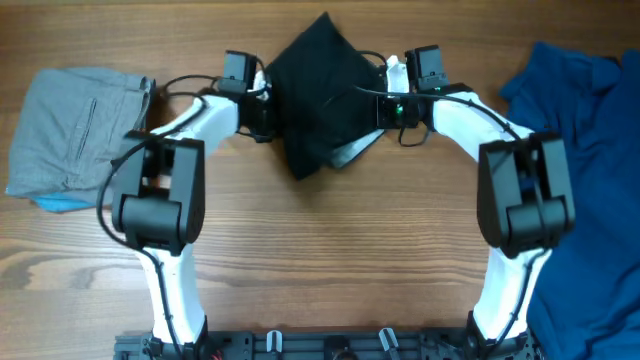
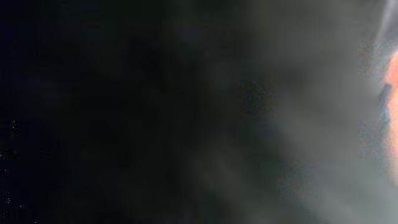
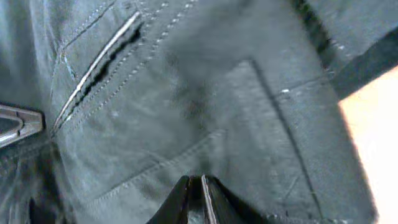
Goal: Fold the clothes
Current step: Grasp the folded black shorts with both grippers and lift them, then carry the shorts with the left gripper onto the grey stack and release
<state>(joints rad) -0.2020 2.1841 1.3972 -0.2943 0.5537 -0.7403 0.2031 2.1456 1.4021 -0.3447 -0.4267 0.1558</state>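
Note:
A black garment [image 1: 320,90], shorts or trousers with a slit pocket, hangs bunched between my two grippers at the back middle of the table. My left gripper [image 1: 265,100] is at its left edge, its fingertips hidden by the cloth. Dark cloth [image 2: 186,112] fills the left wrist view and no fingers show there. My right gripper [image 1: 385,100] is at the garment's right edge. In the right wrist view its fingers [image 3: 200,186] are closed together, pinching the grey-black fabric [image 3: 186,93] with stitched seams.
A folded grey garment [image 1: 75,130] lies at the far left, with a light blue item [image 1: 60,203] peeking out under it. A blue garment [image 1: 590,150] is spread along the right edge. The wooden table [image 1: 330,260] shows in front of the arms.

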